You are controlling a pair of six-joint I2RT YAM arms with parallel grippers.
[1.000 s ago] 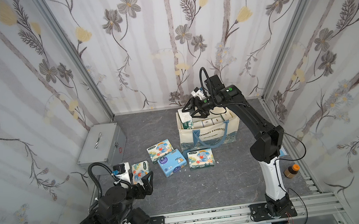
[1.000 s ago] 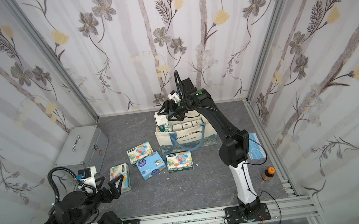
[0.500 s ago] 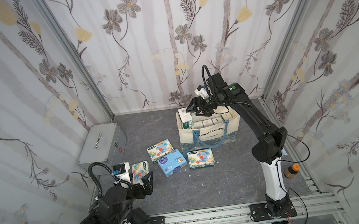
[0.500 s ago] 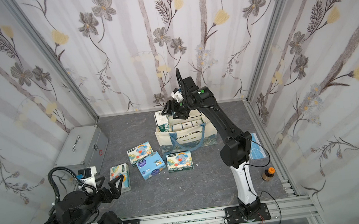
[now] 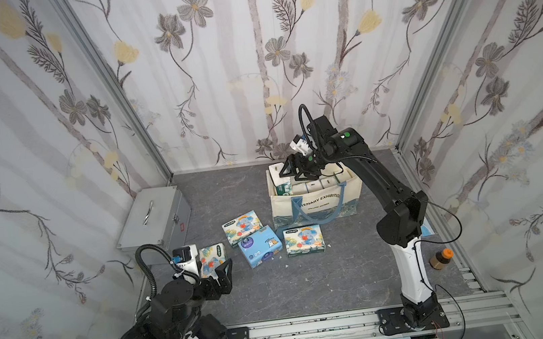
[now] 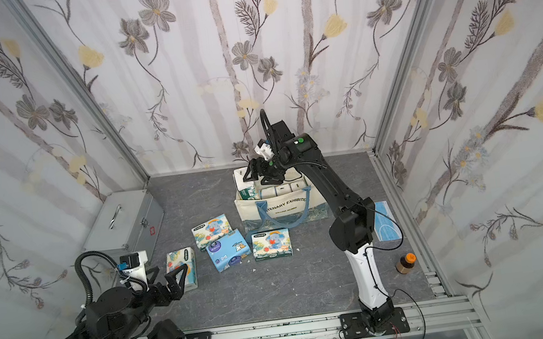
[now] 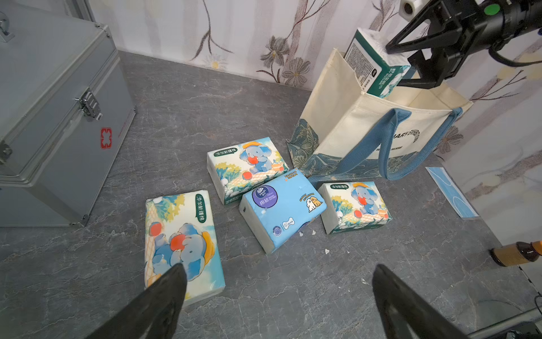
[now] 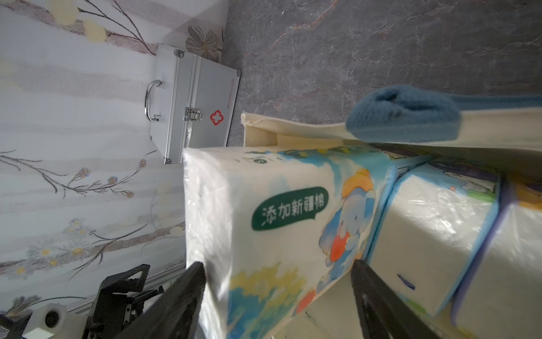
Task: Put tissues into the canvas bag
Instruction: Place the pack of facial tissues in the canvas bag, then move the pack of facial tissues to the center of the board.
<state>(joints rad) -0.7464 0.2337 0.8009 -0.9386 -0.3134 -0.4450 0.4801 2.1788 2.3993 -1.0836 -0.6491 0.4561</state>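
Cream canvas bag with blue handles stands upright at the back of the grey bench, its lettered side facing the arms. At the end of the bag nearer the metal case, 1 standing pack with an elephant print sits on end, tilted, with much of it above the rim. The right jaws grasp this pack from above, 1 on each side of its upper part. In the right wrist view both tips lie against the wrapper. Beside it, a row of packs stands on edge inside the bag and fills the rest of the opening. Their count is hard to tell.

4 more packs lie flat on the bench before the bag:
- The front pack, with an elephant print, lies just before the bag, near the hanging handle.
- The light blue pack lies just beside it, toward the case.
- The middle pack, also with an elephant print, rests against the blue pack's far edge.
- The near pack, the 4th, lies apart from these, closest to the left arm.

The left jaws are spread wide and hold nothing, hovering high by the near pack. In the left wrist view, 1 tip overlaps the pack's corner, but does not touch it.

A blue face mask lies flat behind the right arm, and a brown bottle stands near the rail.
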